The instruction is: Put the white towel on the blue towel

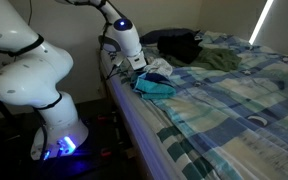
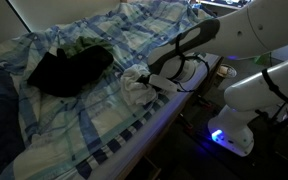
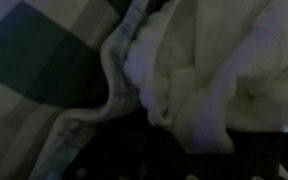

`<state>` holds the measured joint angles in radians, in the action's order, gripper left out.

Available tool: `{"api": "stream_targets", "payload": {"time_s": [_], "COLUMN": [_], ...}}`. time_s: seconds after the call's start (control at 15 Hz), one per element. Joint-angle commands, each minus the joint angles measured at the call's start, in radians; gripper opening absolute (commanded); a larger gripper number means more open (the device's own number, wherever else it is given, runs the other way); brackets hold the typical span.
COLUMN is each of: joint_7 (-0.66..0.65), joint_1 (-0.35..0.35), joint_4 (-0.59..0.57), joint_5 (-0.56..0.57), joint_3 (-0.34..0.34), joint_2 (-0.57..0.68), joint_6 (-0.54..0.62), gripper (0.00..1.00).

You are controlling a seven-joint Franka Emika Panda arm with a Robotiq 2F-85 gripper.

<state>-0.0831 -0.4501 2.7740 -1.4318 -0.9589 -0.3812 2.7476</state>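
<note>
The white towel lies bunched at the near edge of the bed, and it also shows in the other exterior view. It fills the right of the wrist view at very close range. The blue towel is a teal crumpled cloth right beside the white one, touching it. My gripper is down at the white towel by the bed's edge, and shows in the other exterior view too. Its fingers are lost in dark shadow in the wrist view, so I cannot tell whether they hold the cloth.
The bed has a blue and white plaid cover. A dark pile of clothes lies further in on the bed, also seen in the other exterior view. The robot base stands on the floor beside the bed's edge.
</note>
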Motion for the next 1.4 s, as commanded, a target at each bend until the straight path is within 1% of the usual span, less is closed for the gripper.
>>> {"api": "stream_targets", "payload": {"time_s": [0.0, 0.07, 0.2, 0.33, 0.4, 0.47, 0.53, 0.6, 0.67, 0.73, 0.8, 1.0, 1.07, 1.13, 1.2, 1.33], "joint_7": [0.01, 0.008, 0.006, 0.0, -0.007, -0.009, -0.012, -0.017, -0.022, -0.026, -0.029, -0.021, -0.025, -0.025, -0.026, -0.033], "joint_1": [-0.01, -0.009, -0.003, 0.004, 0.006, 0.007, 0.005, 0.002, -0.005, -0.01, -0.014, -0.024, -0.028, -0.031, -0.034, -0.036], "joint_4": [0.0, 0.0, 0.0, 0.0, 0.0, -0.001, -0.001, -0.001, -0.001, -0.001, -0.001, -0.001, -0.001, -0.001, -0.001, -0.001], "joint_5": [0.011, 0.012, 0.01, 0.011, 0.016, 0.018, 0.023, 0.033, 0.042, 0.053, 0.066, 0.09, 0.097, 0.105, 0.111, 0.129], "joint_3": [0.002, 0.004, 0.014, 0.031, 0.044, 0.051, 0.059, 0.066, 0.065, 0.067, 0.067, 0.065, 0.063, 0.058, 0.056, 0.065], "joint_2": [-0.032, -0.04, -0.062, -0.099, -0.121, -0.137, -0.153, -0.165, -0.171, -0.181, -0.188, -0.202, -0.208, -0.21, -0.212, -0.224], "joint_6": [-0.03, -0.032, -0.043, -0.068, -0.087, -0.101, -0.117, -0.134, -0.145, -0.16, -0.173, -0.198, -0.203, -0.208, -0.216, -0.237], "gripper": [0.03, 0.0, 0.03, 0.01, 0.04, 0.12, 0.1, 0.13, 0.35, 0.38, 0.44, 0.68, 0.24, 0.31, 0.31, 0.16]}}
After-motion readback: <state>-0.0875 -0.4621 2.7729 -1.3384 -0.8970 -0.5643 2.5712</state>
